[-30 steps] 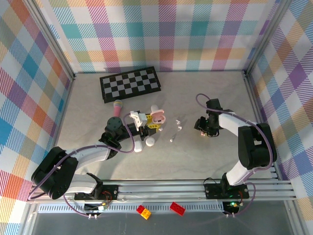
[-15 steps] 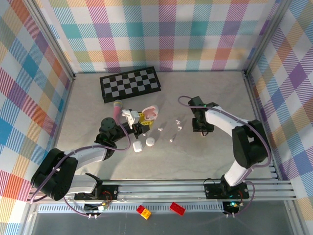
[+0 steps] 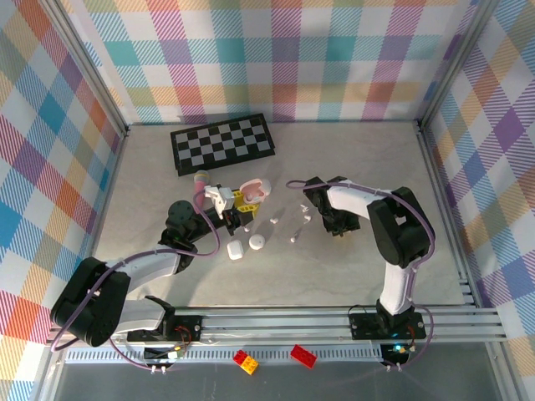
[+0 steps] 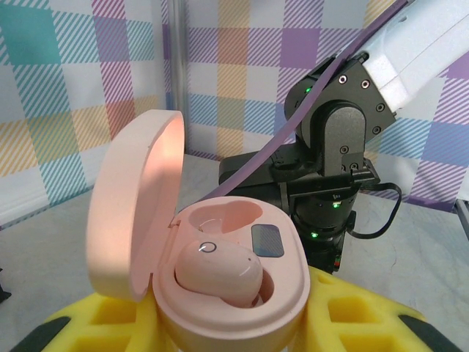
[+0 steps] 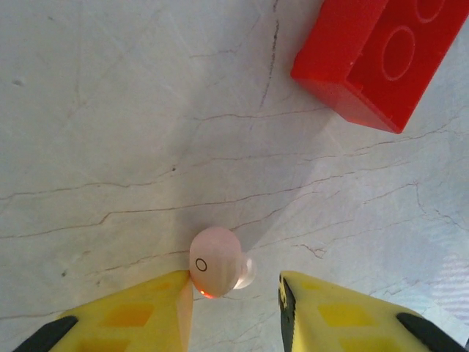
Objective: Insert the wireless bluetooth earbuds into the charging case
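My left gripper is shut on the open pink charging case, its yellow pads at either side. One pink earbud sits in the near socket; the far socket is empty. From above, that case is raised left of centre. My right gripper points down at the table, jaws astride a pink earbud. The left fingertip touches it; the right fingertip stands apart. From above, the right gripper is right of centre. Small white earbuds lie between the arms.
A red brick lies just beyond the right gripper. Two white cases rest near the left gripper. A chessboard lies at the back left and a pink-handled microphone lies beside the left arm. Checked walls enclose the table.
The right gripper has turned in place over the pink earbud, its jaws narrowing. The left gripper has carried the open case slightly back and left.
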Controlling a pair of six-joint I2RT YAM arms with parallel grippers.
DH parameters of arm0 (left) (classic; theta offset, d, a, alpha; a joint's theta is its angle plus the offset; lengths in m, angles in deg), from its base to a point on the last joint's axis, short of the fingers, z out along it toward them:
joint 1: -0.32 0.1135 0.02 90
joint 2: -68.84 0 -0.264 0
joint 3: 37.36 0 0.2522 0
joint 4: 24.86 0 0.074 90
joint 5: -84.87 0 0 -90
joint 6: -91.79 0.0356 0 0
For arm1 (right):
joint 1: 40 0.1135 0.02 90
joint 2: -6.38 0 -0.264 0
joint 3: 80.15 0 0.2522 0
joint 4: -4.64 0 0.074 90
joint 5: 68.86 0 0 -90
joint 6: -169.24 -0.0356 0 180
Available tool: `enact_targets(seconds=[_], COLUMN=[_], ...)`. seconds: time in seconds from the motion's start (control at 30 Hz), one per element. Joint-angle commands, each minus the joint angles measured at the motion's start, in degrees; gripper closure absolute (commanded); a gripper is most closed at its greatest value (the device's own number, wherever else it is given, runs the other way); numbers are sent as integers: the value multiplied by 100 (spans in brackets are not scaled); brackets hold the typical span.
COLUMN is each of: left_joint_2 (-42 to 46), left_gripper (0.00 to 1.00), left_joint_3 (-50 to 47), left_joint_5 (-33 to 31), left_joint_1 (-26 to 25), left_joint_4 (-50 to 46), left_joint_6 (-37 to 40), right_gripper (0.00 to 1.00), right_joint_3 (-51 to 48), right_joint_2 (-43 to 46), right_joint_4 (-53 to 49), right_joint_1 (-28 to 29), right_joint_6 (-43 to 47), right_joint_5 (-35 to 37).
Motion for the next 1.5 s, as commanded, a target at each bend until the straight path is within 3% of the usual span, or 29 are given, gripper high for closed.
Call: enact_targets(seconds=[0.0, 0.7, 0.93, 1.3, 1.47], left_joint_2=[110, 75, 65, 83, 83], left_gripper=[71, 71, 71, 71, 71], left_joint_3=[-91, -110, -129, -138, -116], left_joint_5=[163, 206, 224, 234, 268], left_joint_1=[69, 69, 65, 65, 69], left_joint_4=[358, 376, 400, 419, 367], left_joint_6=[-76, -94, -98, -111, -59], right_gripper=[65, 66, 73, 79, 79], right_joint_3=[168, 318, 309, 226, 17], right_joint_2=[-98, -387, -410, -226, 170], right_joint_4=[-194, -58, -110, -63, 222], right_joint_1=[30, 39, 39, 30, 30], right_joint_6=[52, 65, 65, 161, 278], right_joint_5=[174, 164, 226, 323, -5])
